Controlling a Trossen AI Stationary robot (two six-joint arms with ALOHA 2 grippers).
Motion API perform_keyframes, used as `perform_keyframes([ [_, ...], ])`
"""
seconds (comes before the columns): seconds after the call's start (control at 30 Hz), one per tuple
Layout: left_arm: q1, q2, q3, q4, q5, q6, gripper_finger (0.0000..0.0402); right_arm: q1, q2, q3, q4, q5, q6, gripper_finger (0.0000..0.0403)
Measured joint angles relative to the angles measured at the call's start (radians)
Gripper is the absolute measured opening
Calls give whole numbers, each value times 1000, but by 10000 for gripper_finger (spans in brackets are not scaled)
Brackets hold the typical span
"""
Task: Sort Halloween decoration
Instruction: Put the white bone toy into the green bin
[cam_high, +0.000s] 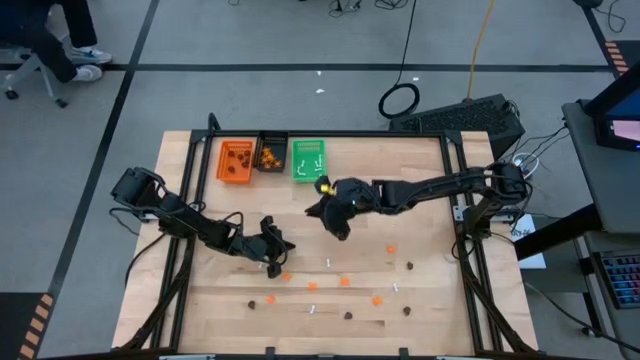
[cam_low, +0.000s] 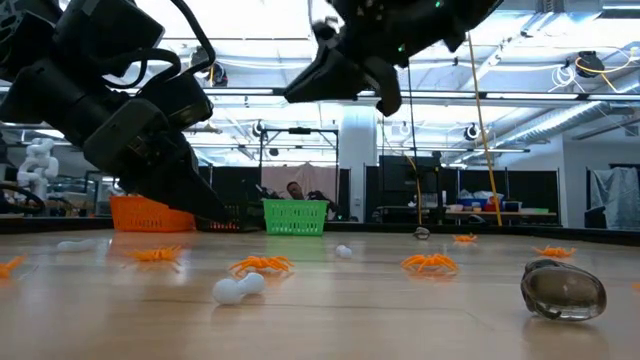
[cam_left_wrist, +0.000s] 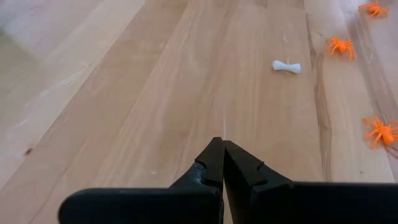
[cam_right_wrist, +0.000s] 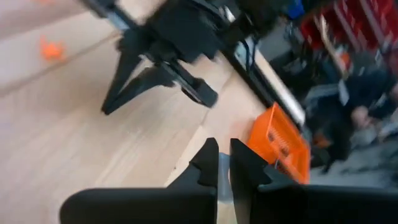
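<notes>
Wooden desk (cam_high: 420, 220) at six o'clock holds scattered spiders. My left end effector (cam_left_wrist: 222, 163) is pinched together on nothing; my right end effector (cam_right_wrist: 222, 163) is fully together. I'd part the left wide over the white bone (cam_left_wrist: 286, 66).

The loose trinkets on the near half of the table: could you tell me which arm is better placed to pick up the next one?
Probably the left. The left gripper sits low among the orange spiders and white bones; the right gripper is raised nearer the trays.

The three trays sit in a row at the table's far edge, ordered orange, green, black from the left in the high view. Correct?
Not quite. The high view shows the black tray in the middle, between the orange tray on the left and the green tray on the right. They do sit in a row at the far edge.
</notes>
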Motion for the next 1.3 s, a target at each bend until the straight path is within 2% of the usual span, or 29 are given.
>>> perform_keyframes([
  [0.23,0,0,0,0,0,0,8,-182,1,0,48,-211,347,0],
  [0.37,0,0,1,3,0,1,8,-288,35,2,108,-221,532,0],
  [0.67,0,0,2,11,-10,0,8,-424,260,0,343,-226,878,0],
  [0.8,0,0,2,15,-11,0,8,-446,304,0,356,-218,935,3],
  [1.03,0,0,1,20,-41,3,8,-441,321,0,386,-197,924,20],
  [1.2,0,-1,1,38,-127,7,8,-436,321,0,389,-191,941,68],
  [1.3,1,-48,2,35,-142,34,8,-429,315,0,388,-191,945,108],
])
